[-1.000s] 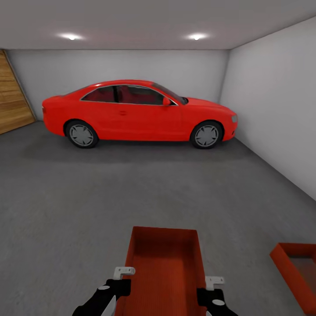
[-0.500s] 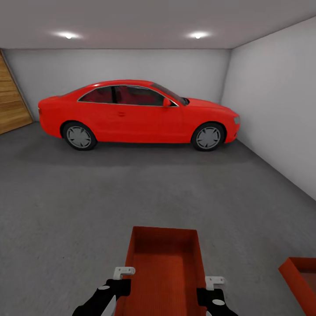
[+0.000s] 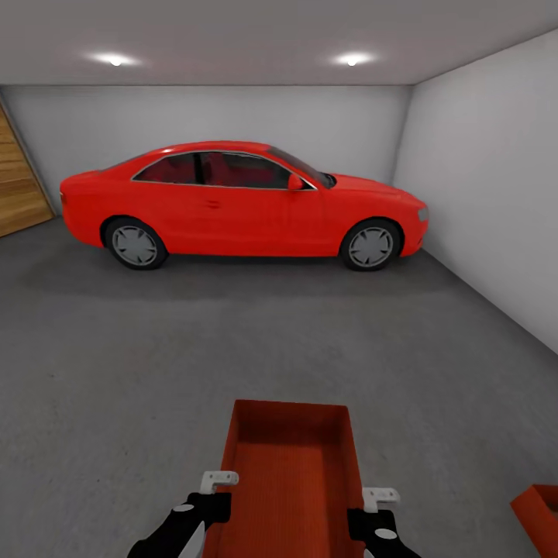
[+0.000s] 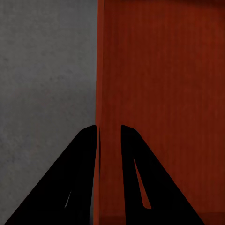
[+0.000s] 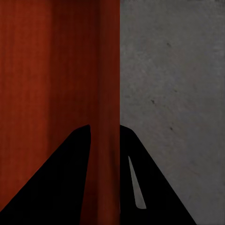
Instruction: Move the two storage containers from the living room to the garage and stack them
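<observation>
I am in the garage, over its dark grey floor. One orange-red storage container is carried level in front of me, long side pointing ahead. My left gripper is shut on its left wall, one finger on each side of the wall. The right gripper is shut the same way on the right wall. A corner of the second storage container rests on the floor at the lower right edge of the head view.
A red car is parked sideways across the far end. A wooden door is at the left, and a white wall runs along the right. Open grey floor lies between me and the car.
The whole head view has shifted: the car looks slightly larger and the container on the floor has slid toward the lower right corner. The carried container and both grippers keep their places.
</observation>
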`<state>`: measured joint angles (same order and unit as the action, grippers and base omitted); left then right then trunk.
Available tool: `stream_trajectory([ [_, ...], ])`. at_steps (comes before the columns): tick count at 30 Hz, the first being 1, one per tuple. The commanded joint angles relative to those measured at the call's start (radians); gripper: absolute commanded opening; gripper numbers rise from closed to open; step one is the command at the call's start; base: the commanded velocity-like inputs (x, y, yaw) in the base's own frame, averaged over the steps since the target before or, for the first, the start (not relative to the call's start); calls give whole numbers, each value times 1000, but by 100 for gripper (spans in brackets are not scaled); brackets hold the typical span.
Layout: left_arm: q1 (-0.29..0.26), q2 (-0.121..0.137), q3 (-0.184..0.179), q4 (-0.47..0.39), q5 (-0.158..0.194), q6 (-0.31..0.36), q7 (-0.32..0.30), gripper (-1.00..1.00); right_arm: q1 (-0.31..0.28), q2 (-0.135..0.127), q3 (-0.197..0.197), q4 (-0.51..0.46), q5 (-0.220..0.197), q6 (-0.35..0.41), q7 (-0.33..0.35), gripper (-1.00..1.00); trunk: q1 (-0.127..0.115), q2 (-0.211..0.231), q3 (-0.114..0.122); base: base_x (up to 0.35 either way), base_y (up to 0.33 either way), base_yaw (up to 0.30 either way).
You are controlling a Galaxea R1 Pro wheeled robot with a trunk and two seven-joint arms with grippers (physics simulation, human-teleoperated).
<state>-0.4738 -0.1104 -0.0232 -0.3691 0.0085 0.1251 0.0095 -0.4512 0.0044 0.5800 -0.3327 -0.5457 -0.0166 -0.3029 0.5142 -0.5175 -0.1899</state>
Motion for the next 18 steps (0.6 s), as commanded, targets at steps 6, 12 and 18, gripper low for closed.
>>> stream_trajectory([
  [6,0,6,5,-1,-15,7,9,-100,-1,-15,-3,-2,9,-3,-16,-100,1,-1,-2,322,0,0],
  [12,0,6,5,-1,-15,7,9,-100,-1,-14,-3,-2,9,-3,-16,-100,1,-1,-2,322,0,0],
  [18,0,6,5,-1,-15,7,9,-100,-1,-15,-3,-2,9,-3,-16,-100,1,-1,-2,322,0,0],
])
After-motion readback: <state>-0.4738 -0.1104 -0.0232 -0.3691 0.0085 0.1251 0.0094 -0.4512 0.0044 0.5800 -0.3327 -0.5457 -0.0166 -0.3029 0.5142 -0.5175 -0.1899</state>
